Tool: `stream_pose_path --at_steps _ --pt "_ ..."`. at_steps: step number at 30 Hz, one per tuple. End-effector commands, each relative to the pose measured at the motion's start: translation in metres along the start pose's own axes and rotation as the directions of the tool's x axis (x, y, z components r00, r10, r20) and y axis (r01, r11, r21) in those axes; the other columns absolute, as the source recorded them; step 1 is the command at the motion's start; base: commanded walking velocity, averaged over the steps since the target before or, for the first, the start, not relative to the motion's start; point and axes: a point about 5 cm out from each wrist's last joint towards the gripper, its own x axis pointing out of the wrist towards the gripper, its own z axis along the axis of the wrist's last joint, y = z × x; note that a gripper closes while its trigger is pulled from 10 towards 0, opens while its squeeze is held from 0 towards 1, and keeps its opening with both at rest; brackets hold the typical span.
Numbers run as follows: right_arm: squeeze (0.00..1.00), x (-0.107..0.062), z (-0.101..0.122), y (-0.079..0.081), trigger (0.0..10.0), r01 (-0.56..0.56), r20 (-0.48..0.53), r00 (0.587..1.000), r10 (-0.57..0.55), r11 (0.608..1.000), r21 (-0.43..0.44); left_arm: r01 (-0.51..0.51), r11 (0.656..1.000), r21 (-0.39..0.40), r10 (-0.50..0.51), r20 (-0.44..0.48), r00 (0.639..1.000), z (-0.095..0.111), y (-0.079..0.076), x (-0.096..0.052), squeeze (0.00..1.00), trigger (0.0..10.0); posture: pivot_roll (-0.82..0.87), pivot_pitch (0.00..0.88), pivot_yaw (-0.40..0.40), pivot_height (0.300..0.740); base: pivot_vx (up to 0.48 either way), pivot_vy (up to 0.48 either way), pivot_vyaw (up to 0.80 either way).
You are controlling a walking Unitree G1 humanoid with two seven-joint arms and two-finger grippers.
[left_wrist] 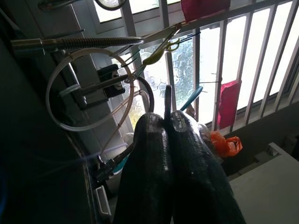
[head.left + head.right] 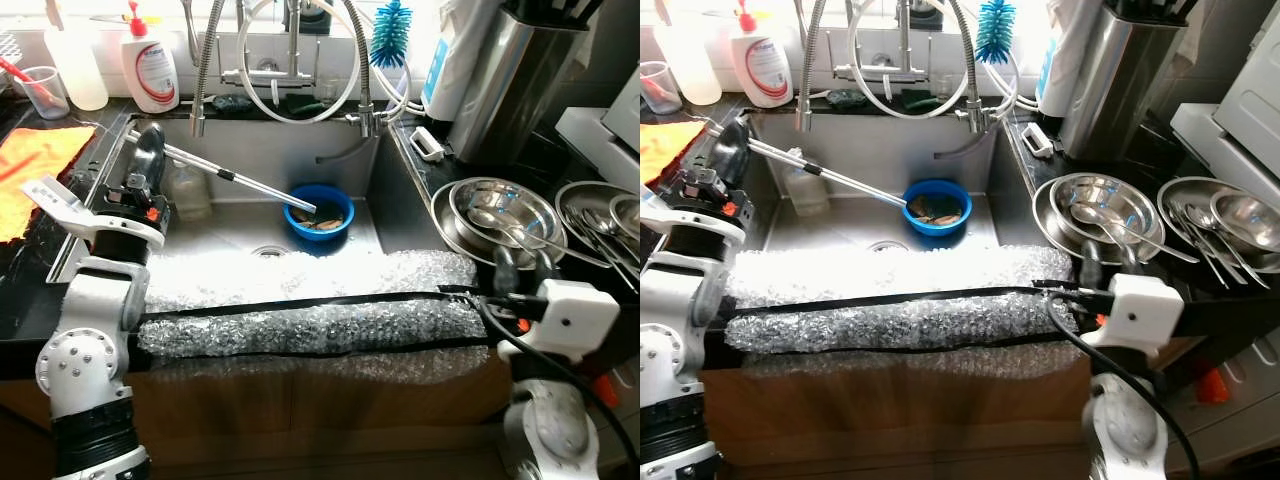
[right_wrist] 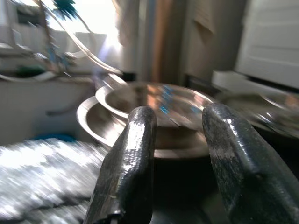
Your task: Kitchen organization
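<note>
While the left gripper sits at the sink's left rim, its fingers are pressed together on long, thin silver tongs that slant down into the blue bowl on the sink floor. The bowl holds brownish scraps, hard to make out. Bubble wrap with black tape strips covers the sink's front edge. On the counter to the right sit stacked steel bowls with a spoon across them, and more steel dishes cut off at the frame edge. The right gripper hovers just in front of those bowls, fingers apart, holding nothing. A soap bottle, a blue brush and an orange cloth sit further back and left.

Right eye: same scene — silver tongs reaching to the blue bowl, steel bowls beyond the right gripper.

Left wrist: the two black fingers are shut tight with a thin dark edge pinched between the tips; the faucet hose and window bars lie behind, much of it dark.

Right wrist: blurred; fingers spread with a clear gap and nothing between, steel bowls straight ahead.
</note>
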Motion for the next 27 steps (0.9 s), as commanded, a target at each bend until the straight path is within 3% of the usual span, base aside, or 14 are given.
stream_pose_path --at_steps 1,4,11,16,24,25,26,27 --pt "0.00 -0.001 0.004 -0.003 10.0 0.011 0.019 1.000 -0.011 1.000 0.004 0.012 0.999 0.031 -0.012 -0.001 1.000 -0.002 -0.002 0.005 0.00 10.0 -0.03 0.022 -0.057 0.740 0.000 0.000 0.00" --pt "0.00 0.005 0.004 0.008 10.0 -0.035 0.023 0.999 0.034 0.999 0.034 -0.043 0.991 0.124 0.041 0.020 0.999 -0.006 0.005 0.013 0.00 10.0 -0.03 0.018 -0.059 0.740 0.000 0.000 0.00" --pt "0.00 0.006 0.001 0.025 10.0 -0.099 0.016 0.995 0.098 0.992 0.073 -0.065 0.993 0.095 0.060 0.056 0.997 -0.020 0.011 0.026 0.00 10.0 -0.02 0.012 -0.060 0.740 0.000 0.000 0.00" --pt "0.00 0.006 0.002 0.027 10.0 -0.114 0.019 0.993 0.113 0.990 0.081 -0.117 0.979 0.165 0.100 0.110 0.989 -0.020 0.021 0.043 0.00 10.0 -0.03 0.010 -0.056 0.740 0.000 0.000 0.00" --pt "0.00 0.006 0.002 0.027 10.0 -0.116 0.020 0.993 0.115 0.990 0.082 -0.118 0.977 0.177 0.097 0.125 0.987 -0.021 0.024 0.046 0.00 10.0 -0.03 0.010 -0.056 0.740 0.000 0.000 0.00" --pt "0.00 0.006 0.003 0.031 10.0 -0.133 0.029 0.991 0.131 0.988 0.078 -0.184 0.926 0.329 0.148 0.132 0.980 -0.023 0.032 0.058 0.00 10.0 -0.05 0.000 -0.041 0.740 0.000 0.000 0.00" --pt "0.00 0.006 0.005 0.033 10.0 -0.148 0.037 0.989 0.145 0.986 0.075 -0.218 0.842 0.493 0.177 0.130 0.976 -0.026 0.036 0.067 0.00 10.0 -0.05 0.000 -0.040 0.740 0.000 0.000 0.00" --pt "0.00 0.006 0.006 0.035 10.0 -0.158 0.043 0.987 0.155 0.985 0.072 -0.225 0.766 0.602 0.185 0.128 0.974 -0.028 0.038 0.072 0.00 10.0 -0.05 0.000 -0.040 0.740 0.000 0.000 0.00"
